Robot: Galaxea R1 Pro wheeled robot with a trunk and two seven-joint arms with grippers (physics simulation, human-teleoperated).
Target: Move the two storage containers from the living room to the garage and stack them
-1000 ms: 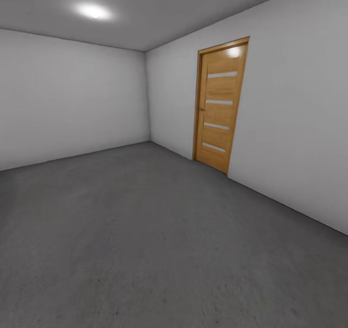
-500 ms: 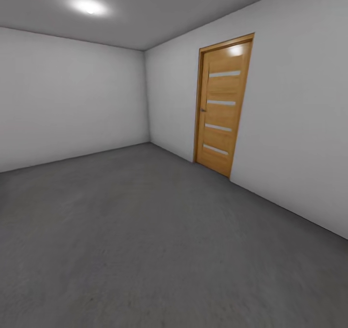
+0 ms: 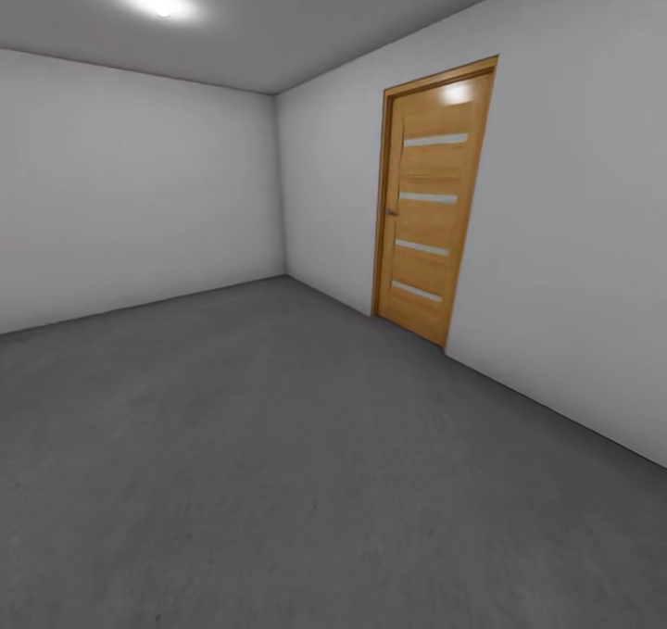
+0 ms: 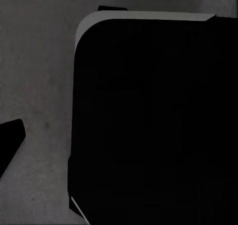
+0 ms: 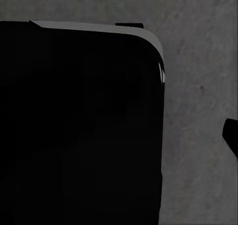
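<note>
Transit across the garage floor [image 3: 278,444]

The wooden door [image 3: 428,207] is kept in sight at the right wall; a steady base heading is advised. Gripper states cannot be told.

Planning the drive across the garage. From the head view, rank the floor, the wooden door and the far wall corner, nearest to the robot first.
1. The floor: dark grey concrete, running right up to the robot.
2. The wooden door: shut, in the right-hand wall, partway down the room.
3. The corner: beyond the door, where the right-hand wall meets the back wall.
</note>
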